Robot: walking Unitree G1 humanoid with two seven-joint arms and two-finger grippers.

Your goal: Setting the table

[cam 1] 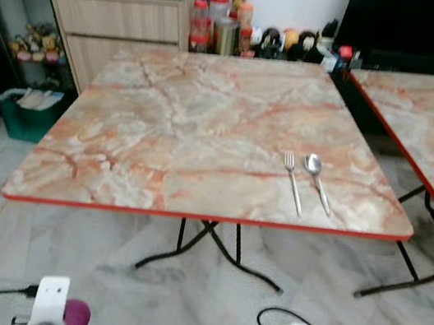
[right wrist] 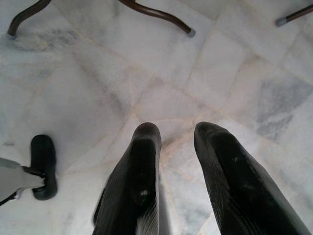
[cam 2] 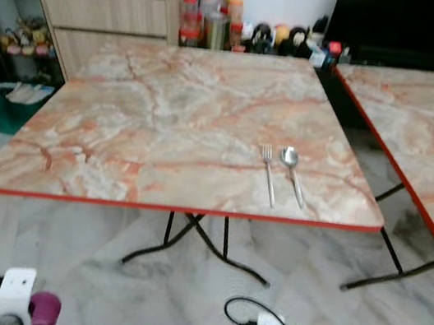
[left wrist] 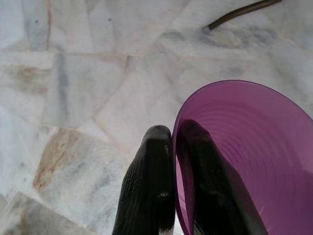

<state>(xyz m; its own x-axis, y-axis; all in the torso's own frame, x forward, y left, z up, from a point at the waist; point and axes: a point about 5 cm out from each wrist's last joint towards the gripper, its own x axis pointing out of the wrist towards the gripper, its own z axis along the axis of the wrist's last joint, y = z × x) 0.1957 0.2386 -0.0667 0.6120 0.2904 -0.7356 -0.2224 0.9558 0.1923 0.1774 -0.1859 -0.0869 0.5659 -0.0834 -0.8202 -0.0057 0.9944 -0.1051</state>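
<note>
Pinching a translucent purple cup [left wrist: 244, 147] by its rim, left jaws [left wrist: 173, 147] — right jaws [right wrist: 176, 142] spread.

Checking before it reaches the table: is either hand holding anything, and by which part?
The left hand pinches the purple cup by its rim, one finger inside, one outside. The right hand is open and holds nothing.

Marble-top folding table [cam 1: 206, 127], second table [cam 1: 432, 123] beside; pale marble floor [cam 1: 99, 268]; wooden cabinet [cam 1: 115, 24], possibly figurines atop.
</note>
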